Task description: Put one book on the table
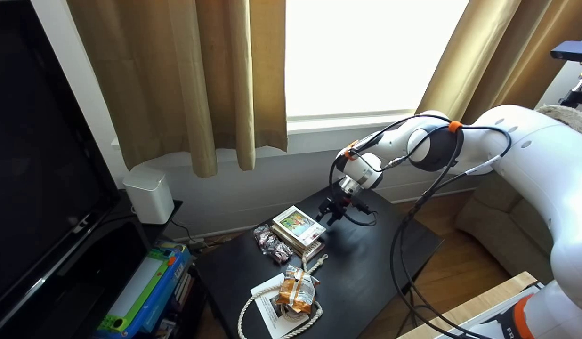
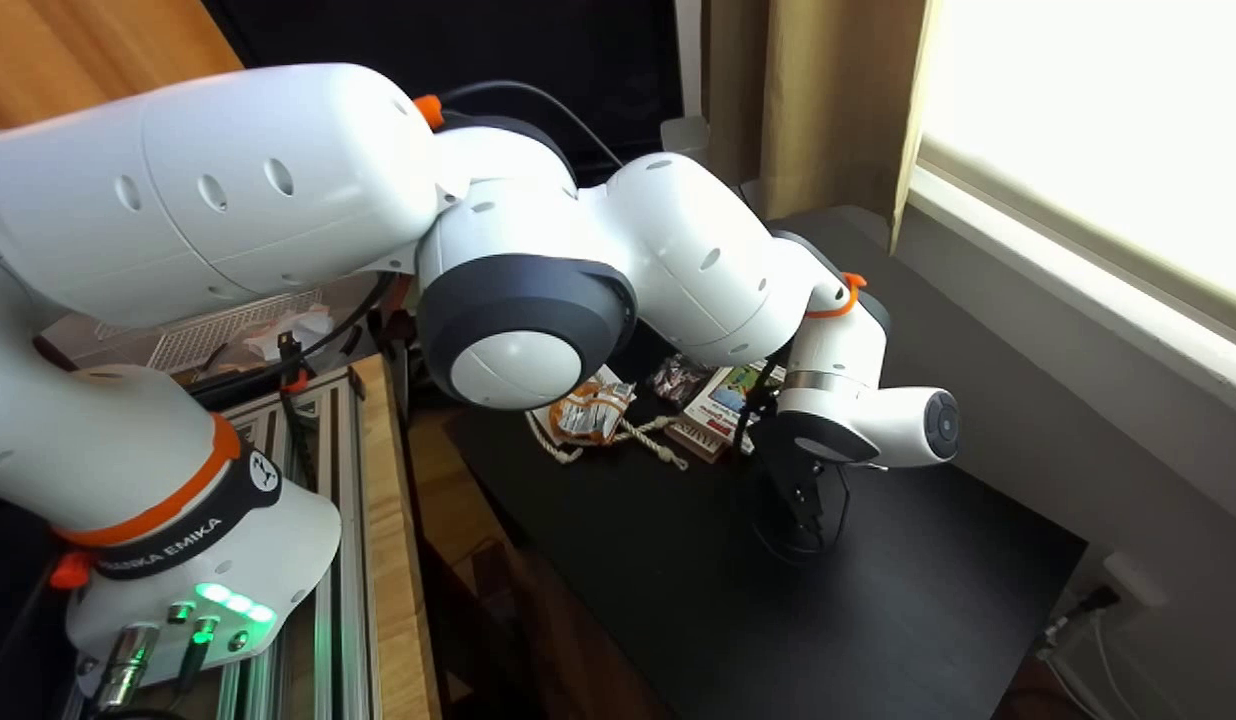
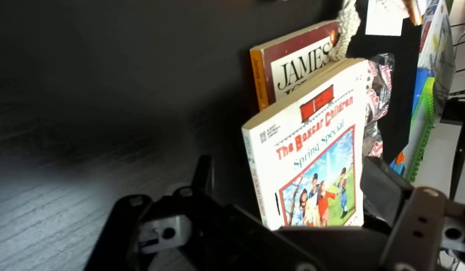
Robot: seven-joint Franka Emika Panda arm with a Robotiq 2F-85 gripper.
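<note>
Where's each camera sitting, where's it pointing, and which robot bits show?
Wrist view: sits on the wrist, looking down past the open tool at the white book and table; only the tool shows.
In an exterior view: sits high, looking down over the table toward the window; arm and partial base show at right.
In an exterior view: seemingly close to the arm, facing the television; base shows at left, arm across the middle.
Both exterior views share the table, television and window.

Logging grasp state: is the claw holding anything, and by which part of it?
Nothing is held: in the wrist view the claw is open, with a gap between one finger and the Boxcar Children book.
</note>
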